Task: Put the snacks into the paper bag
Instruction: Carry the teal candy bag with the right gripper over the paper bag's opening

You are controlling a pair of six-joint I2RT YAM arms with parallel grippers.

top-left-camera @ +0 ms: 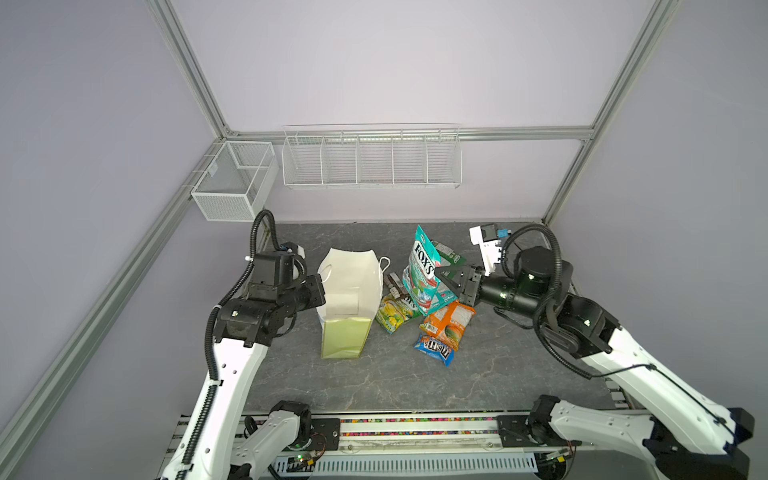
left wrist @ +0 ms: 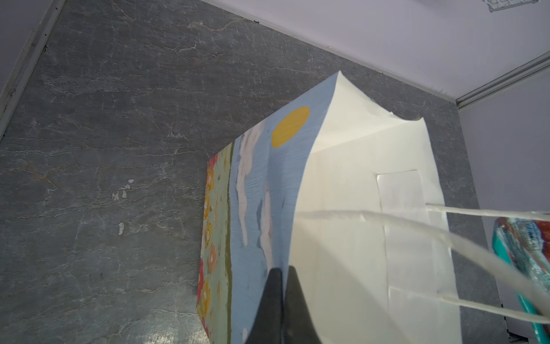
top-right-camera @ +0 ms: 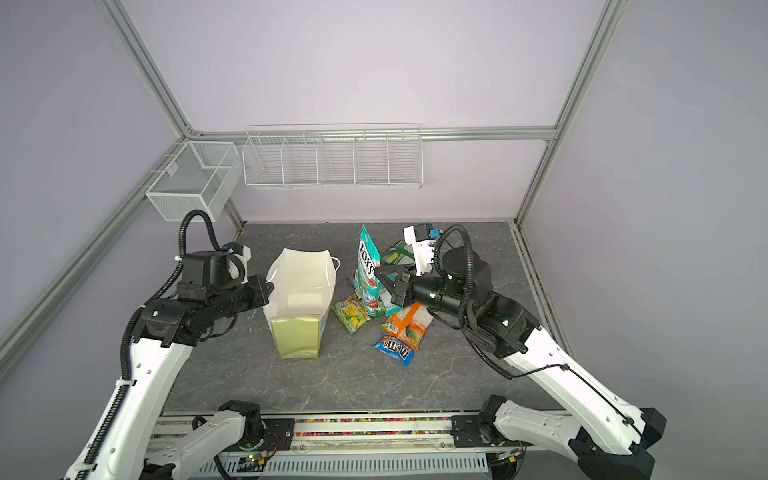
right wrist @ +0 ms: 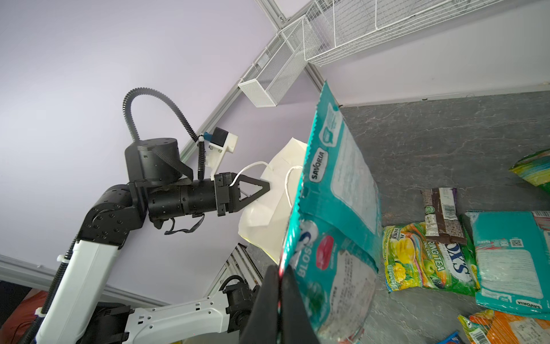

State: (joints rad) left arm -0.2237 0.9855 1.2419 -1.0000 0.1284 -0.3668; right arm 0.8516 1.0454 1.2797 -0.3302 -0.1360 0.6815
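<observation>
The paper bag (top-left-camera: 347,286) stands open on the table, white inside, with a pale yellow-green side (top-right-camera: 296,336) facing the front. My left gripper (top-left-camera: 322,291) is shut on its left rim; the dark fingers (left wrist: 272,292) pinch the printed blue wall. To its right, my right gripper (top-left-camera: 442,279) is shut on the teal-red Fox's packet (top-left-camera: 422,270), which is held upright above the pile. On the table lie a yellow-green packet (top-left-camera: 392,316), an orange one (top-left-camera: 449,324), blue M&M's (top-left-camera: 434,350), a dark brown bar (right wrist: 443,214), a teal packet (right wrist: 512,256) and a green one (top-left-camera: 448,254).
A white mesh basket (top-left-camera: 235,178) hangs on the left wall and a long wire rack (top-left-camera: 370,160) on the back wall. Aluminium frame posts stand at the table's back corners. A cable rail (top-left-camera: 415,428) runs along the front edge.
</observation>
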